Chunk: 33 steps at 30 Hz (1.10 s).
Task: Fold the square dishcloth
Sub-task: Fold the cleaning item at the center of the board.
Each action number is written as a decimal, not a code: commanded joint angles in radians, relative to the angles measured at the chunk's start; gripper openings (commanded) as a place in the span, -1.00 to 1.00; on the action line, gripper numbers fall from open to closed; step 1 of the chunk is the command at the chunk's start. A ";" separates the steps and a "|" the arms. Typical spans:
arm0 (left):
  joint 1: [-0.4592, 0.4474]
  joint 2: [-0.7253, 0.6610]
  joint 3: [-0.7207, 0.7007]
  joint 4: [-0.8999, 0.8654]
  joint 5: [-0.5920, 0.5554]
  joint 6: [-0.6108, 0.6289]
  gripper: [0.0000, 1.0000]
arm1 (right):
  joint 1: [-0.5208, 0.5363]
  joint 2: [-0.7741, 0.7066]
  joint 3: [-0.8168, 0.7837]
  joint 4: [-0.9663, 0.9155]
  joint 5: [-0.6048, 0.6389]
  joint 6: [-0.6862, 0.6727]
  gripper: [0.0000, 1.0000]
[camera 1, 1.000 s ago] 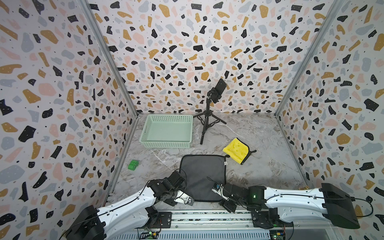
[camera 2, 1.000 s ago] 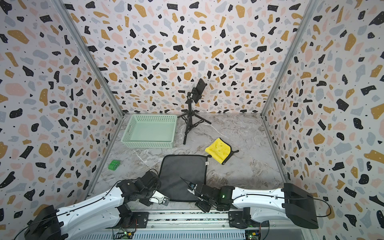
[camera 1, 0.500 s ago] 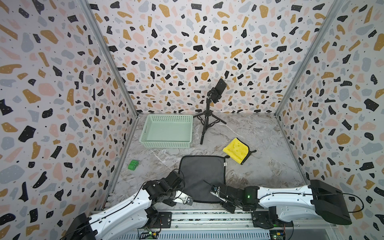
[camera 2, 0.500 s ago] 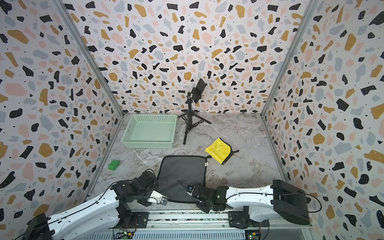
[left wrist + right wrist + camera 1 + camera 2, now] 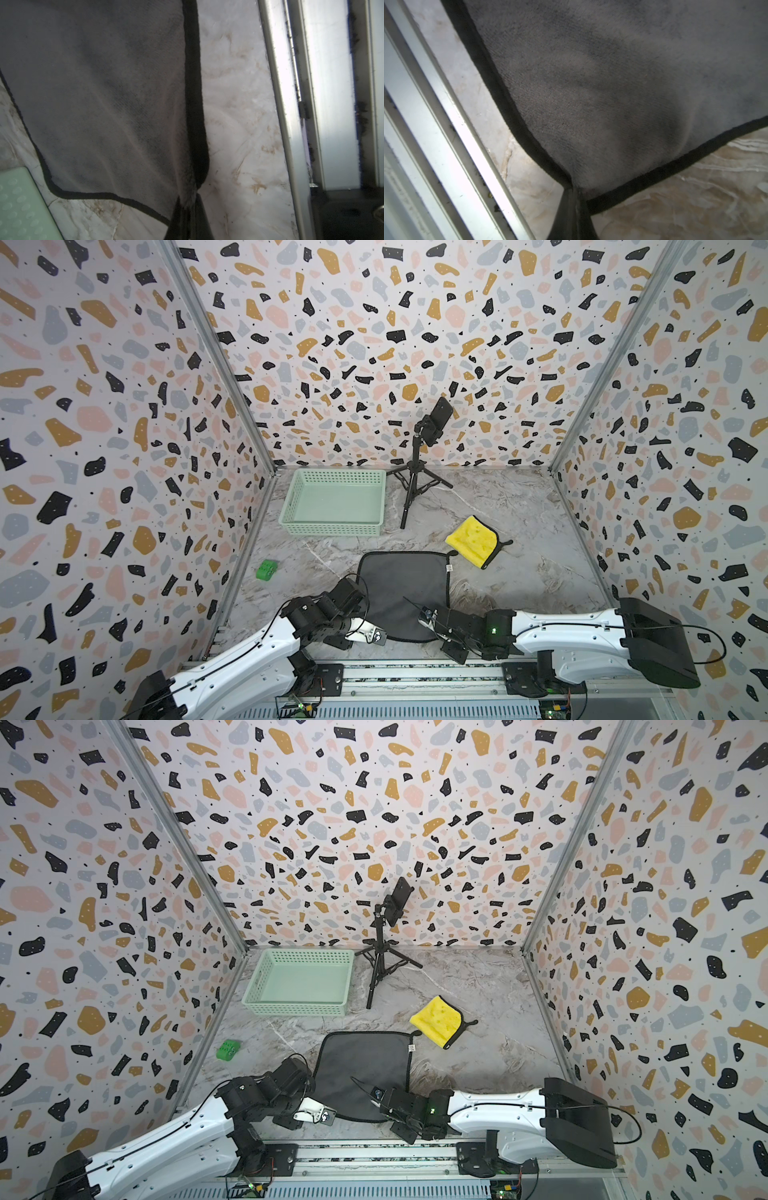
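The square dishcloth (image 5: 403, 589) (image 5: 365, 1069) is dark grey with a black hem and lies flat on the marble table, seen in both top views. My left gripper (image 5: 374, 637) (image 5: 190, 199) is shut on the cloth's near left corner, and the fabric bunches into its tips in the left wrist view. The right gripper (image 5: 428, 616) (image 5: 574, 194) is shut on the near right corner, where the two black hems meet. Both corners sit low, close to the table. The dishcloth (image 5: 104, 93) (image 5: 612, 83) fills most of each wrist view.
A folded yellow cloth (image 5: 473, 539) lies to the back right of the grey one. A mint basket (image 5: 336, 506) and a black tripod with a phone (image 5: 415, 485) stand at the back. A small green block (image 5: 266, 570) sits left. An aluminium rail (image 5: 415, 672) runs along the front edge.
The right gripper's jaws have closed on the near right corner after the arm edged in toward the cloth. The left gripper has finished closing on the near left corner.
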 commanded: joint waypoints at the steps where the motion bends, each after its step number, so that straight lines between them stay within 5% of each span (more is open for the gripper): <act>1: -0.003 -0.036 0.041 -0.072 -0.010 -0.033 -1.00 | 0.005 -0.076 0.024 -0.078 -0.018 0.048 -1.00; 13: -0.003 -0.170 0.141 -0.334 0.020 -0.099 -1.00 | 0.048 -0.273 0.049 -0.190 -0.115 0.228 -1.00; 22: 0.013 -0.170 0.106 -0.196 -0.023 -0.087 -1.00 | 0.019 -0.167 0.194 -0.231 -0.135 0.200 -1.00; 33: 0.336 0.090 0.168 -0.026 0.150 0.005 -1.00 | -0.246 0.033 0.293 -0.245 -0.316 0.071 -1.00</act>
